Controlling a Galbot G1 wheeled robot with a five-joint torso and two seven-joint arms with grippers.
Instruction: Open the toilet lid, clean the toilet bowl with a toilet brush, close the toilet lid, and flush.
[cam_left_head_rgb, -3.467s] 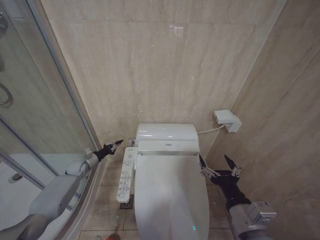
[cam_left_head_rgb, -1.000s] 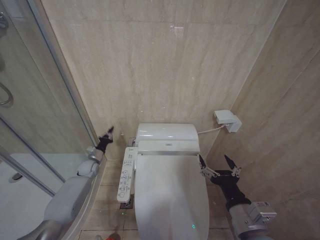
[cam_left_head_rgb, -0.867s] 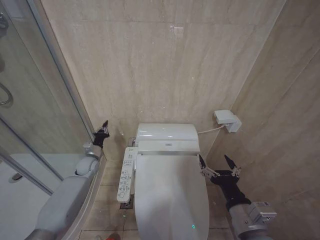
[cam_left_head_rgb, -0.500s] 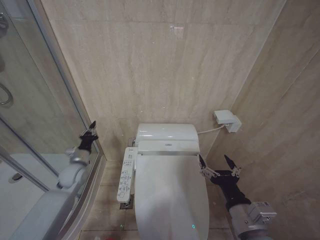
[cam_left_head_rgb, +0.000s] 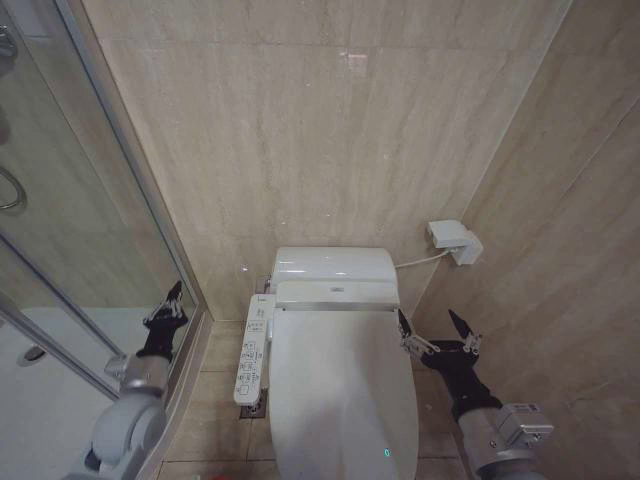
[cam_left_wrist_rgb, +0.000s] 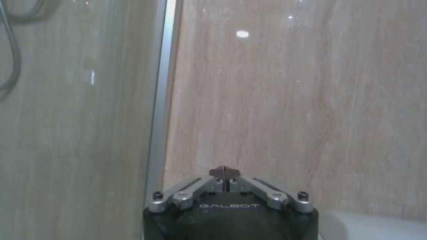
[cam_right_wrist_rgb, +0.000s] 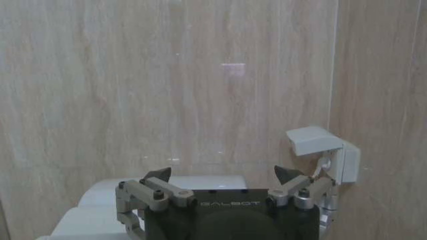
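Note:
The toilet lid (cam_left_head_rgb: 340, 390) is a white glossy oval lying shut, so the toilet bowl is hidden beneath it. The white rear unit (cam_left_head_rgb: 335, 265) sits against the wall and also appears in the right wrist view (cam_right_wrist_rgb: 100, 195). My left gripper (cam_left_head_rgb: 168, 303) is shut and holds nothing, well left of the toilet beside the shower's metal frame; its fingertips (cam_left_wrist_rgb: 225, 172) meet in the left wrist view. My right gripper (cam_left_head_rgb: 428, 322) hangs open and empty just right of the lid, with its jaws spread wide (cam_right_wrist_rgb: 222, 175). The toilet brush is out of view.
A glass shower enclosure (cam_left_head_rgb: 90, 210) stands on the left. A white control panel (cam_left_head_rgb: 252, 350) runs along the toilet's left side. A white wall box (cam_left_head_rgb: 455, 240) (cam_right_wrist_rgb: 320, 142) with a hose is mounted at the right corner. The tiled right wall is close to my right arm.
My left arm has drawn back from the toilet's rear left corner to the shower frame, higher and nearer me, still shut. The right arm and the lid have not moved.

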